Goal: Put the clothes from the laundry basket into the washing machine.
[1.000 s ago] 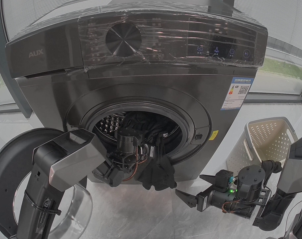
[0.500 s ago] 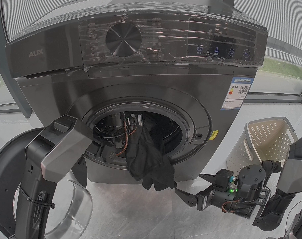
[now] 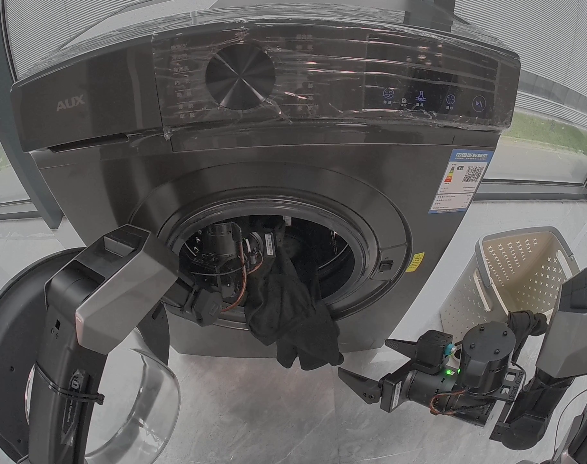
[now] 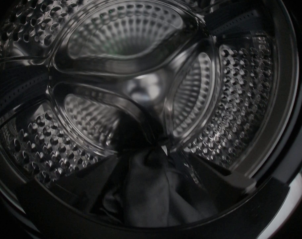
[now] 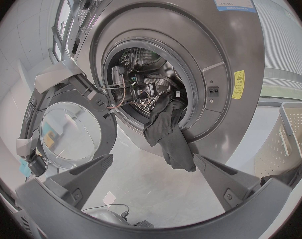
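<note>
Clothing in play is one dark garment (image 3: 293, 304), draped over the lower lip of the washing machine (image 3: 345, 169) opening. Its upper part lies inside the drum (image 4: 151, 90), and its lower part hangs down the machine's front, ending just above the floor (image 3: 274, 414).

The left pincer (image 3: 267, 245) sits inside the machine's opening, at the garment's upper end. In the left wrist view the cloth bunches in the dark directly ahead of it, and I cannot tell whether it is clamped on the fabric or apart. The right pincer (image 3: 364, 359) hangs low in front of the machine, just right of the hanging tail, spread wide and empty. The laundry basket (image 3: 499, 252) stands off the machine's right side, and the door (image 3: 16, 330) is swung open at its left.

The step in hand looks like feeding this garment fully in. To do it well, the upper end likely needs carrying deep toward the drum's back wall before release, so the tail's weight does not drag the cloth back out over the lip. The fabric is limp and will slide, so the tail probably needs a second lift from below, which the right pincer is well placed for. Any cloth left across the machine's opening would likely stop the door closing.
</note>
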